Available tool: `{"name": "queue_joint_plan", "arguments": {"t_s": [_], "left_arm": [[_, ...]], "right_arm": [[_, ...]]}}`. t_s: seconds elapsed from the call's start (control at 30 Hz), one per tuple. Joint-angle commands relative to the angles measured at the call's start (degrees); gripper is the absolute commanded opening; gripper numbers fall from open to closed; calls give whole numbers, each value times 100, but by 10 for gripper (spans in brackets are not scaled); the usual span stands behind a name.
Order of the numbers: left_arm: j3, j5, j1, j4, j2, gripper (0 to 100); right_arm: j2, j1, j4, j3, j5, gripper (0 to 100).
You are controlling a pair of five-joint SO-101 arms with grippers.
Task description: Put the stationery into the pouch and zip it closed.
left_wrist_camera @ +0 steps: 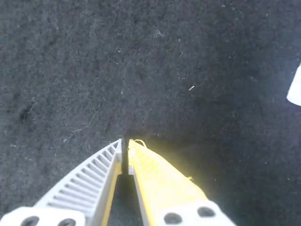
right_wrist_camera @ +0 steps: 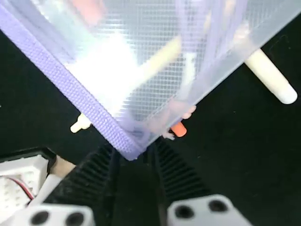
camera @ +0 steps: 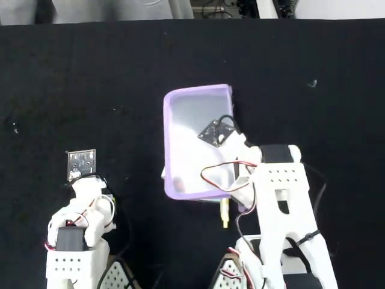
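My right tool [right_wrist_camera: 134, 149] is closed down tight on a corner of the pouch [camera: 168, 144], which lies mid-counter [camera: 72, 72] straight ahead of it. A pen [right_wrist_camera: 271, 78] pokes out from under the pouch. My left tool [left_wrist_camera: 126, 143] is closed on nothing, low over the counter, well apart from the pouch.

Clear grid-patterned pouch [camera: 187, 129] with purple woven edge (table [camera: 66, 78]: black); left hand [left_wrist_camera: 126, 142] white-and-yellow.

The left arm [camera: 77, 244] and right arm [camera: 281, 198] are white plastic with perforated housings, black servos and red-and-white cables. The left gripper [left_wrist_camera: 126, 144] has one white ribbed finger [left_wrist_camera: 89, 181] and one yellow; the right gripper [right_wrist_camera: 136, 149] has black ones.
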Motion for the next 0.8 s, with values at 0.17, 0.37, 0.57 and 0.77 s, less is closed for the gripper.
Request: {"name": "queue_joint_plan", "arguments": {"t_s": [0.17,0.37,0.57,0.77], "left_arm": [[145,-9,57,-105,-26,30],[145,-9,57,-105,-26,30],[145,-9,57,-105,-26,30],[145,-9,57,-105,-26,30]], "right_arm": [[-4,26,-246,-980,-70,21],[4,18,-1011,-1051,-70,19],[4,18,-1169,-1042,-70,28],[-4,18,-1187,-769,-62,237]]}}
